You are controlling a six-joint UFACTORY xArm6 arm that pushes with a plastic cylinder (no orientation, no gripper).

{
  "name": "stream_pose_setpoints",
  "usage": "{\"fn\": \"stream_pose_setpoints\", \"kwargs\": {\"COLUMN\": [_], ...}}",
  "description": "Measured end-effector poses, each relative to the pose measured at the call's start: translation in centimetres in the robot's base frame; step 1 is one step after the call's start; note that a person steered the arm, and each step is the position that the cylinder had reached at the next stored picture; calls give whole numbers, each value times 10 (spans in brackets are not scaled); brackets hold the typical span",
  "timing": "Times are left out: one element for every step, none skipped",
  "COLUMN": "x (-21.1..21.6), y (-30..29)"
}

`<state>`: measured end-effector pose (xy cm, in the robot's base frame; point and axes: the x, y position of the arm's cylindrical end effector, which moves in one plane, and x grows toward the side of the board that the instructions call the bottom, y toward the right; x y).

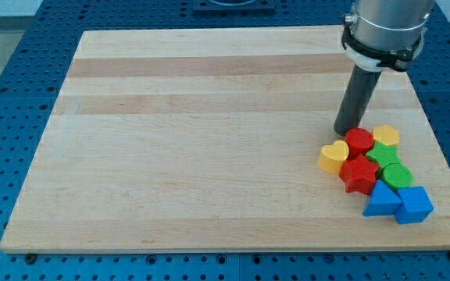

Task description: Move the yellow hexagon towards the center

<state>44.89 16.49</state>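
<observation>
The yellow hexagon (386, 135) lies at the view's right, at the top right of a tight cluster of blocks. My tip (344, 130) rests on the board just left of the red round block (358, 141), about fifty pixels left of the yellow hexagon. A yellow heart (333, 156) lies below my tip. A green star-like block (381, 154) and a green round block (398, 174) sit below the hexagon. A red star (358, 173) lies in the cluster's middle.
Two blue blocks (381, 200) (413, 204) lie at the cluster's bottom, near the board's right edge (434, 156). The wooden board (209, 140) sits on a blue perforated table (22, 94).
</observation>
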Motion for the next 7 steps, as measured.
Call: {"fn": "stream_pose_setpoints", "kwargs": {"x": [-5, -44, -60, -43, -37, -9, 24], "y": [9, 32, 59, 90, 104, 129, 139]}}
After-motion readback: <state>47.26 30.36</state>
